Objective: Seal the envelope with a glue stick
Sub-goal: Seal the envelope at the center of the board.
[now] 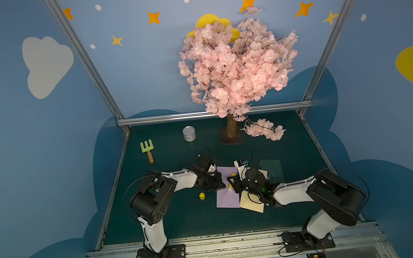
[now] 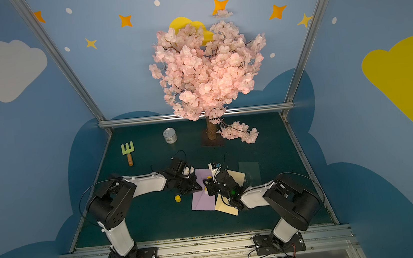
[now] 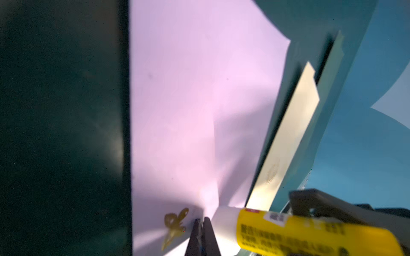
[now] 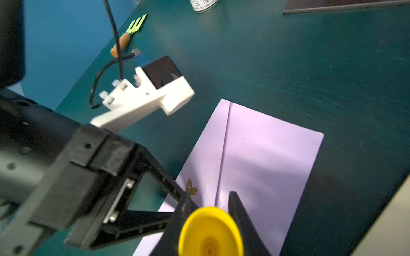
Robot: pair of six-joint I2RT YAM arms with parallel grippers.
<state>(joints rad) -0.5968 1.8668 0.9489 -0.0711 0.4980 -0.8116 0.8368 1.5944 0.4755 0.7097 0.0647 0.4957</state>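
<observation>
A lilac envelope [image 1: 227,198] lies flat near the middle of a dark green counter [image 1: 183,221], overlapping a cream sheet [image 1: 252,204] on the side toward the right edge. The right claw [image 4: 210,208] grasps the glue stick [image 3: 299,235], uncapped, with its white tip beside the envelope's flap. The left claw [image 3: 200,221] is clenched at the flap's edge by a gold butterfly print [image 3: 175,223]; whether it pinches paper is unclear. A yellow cap [image 1: 202,196] sits near the envelope, on the counter's left-edge side.

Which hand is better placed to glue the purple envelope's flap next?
Right: the right hand grips the uncapped glue stick, tip by the flap of the purple envelope, which the left hand pinches.
</observation>
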